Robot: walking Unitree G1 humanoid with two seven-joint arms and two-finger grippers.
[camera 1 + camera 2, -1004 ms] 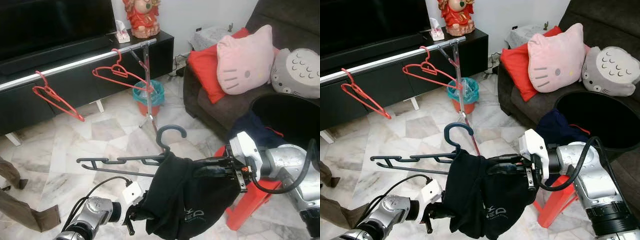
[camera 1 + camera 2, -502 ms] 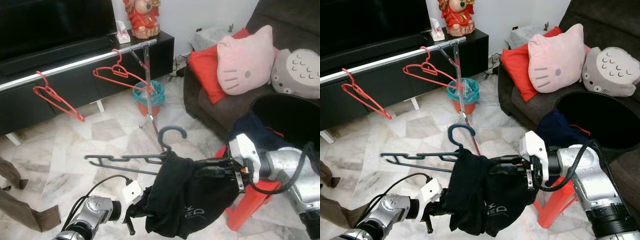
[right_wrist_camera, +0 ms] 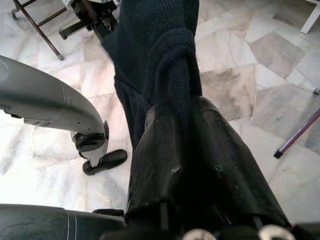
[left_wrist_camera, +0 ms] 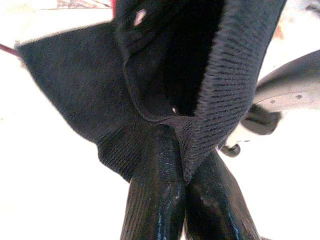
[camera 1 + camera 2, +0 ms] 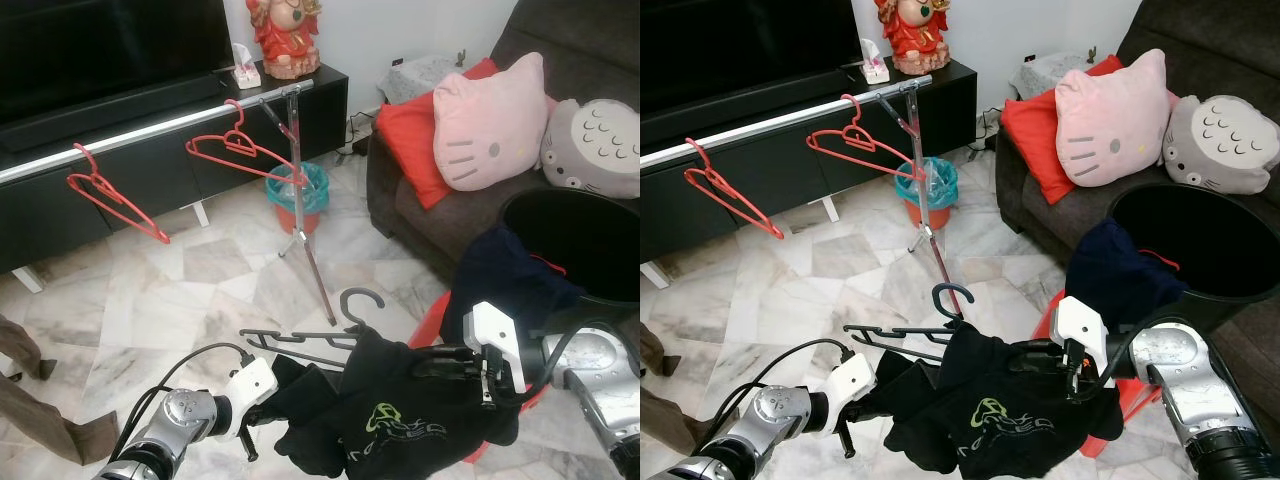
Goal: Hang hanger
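Observation:
A dark grey hanger (image 5: 300, 340) with its hook (image 5: 362, 298) upward carries a black shirt (image 5: 400, 425) with a green logo, held low over the floor. My left gripper (image 5: 262, 415) is shut on the shirt's lower left edge; in the left wrist view the fingers (image 4: 155, 190) pinch black knit fabric (image 4: 165, 90). My right gripper (image 5: 425, 365) is shut on the shirt at the hanger's right shoulder, and the cloth (image 3: 172, 60) bunches over the fingers (image 3: 195, 160). The silver rail (image 5: 150, 128) stands far ahead on the left with two red hangers (image 5: 115, 195) (image 5: 245, 150).
The rail's slanted stand leg (image 5: 312, 255) comes down just beyond the hanger. A teal-lined red bin (image 5: 297, 195) sits behind it. A black basket (image 5: 575, 230) with a dark blue garment (image 5: 500, 275) and a red stool (image 5: 440, 310) are at right, before the sofa (image 5: 420, 200).
The hanger and shirt have dropped lower and shifted right. The shirt has spread out flatter, showing its green logo. Both grippers still hold it, the right one lower than before.

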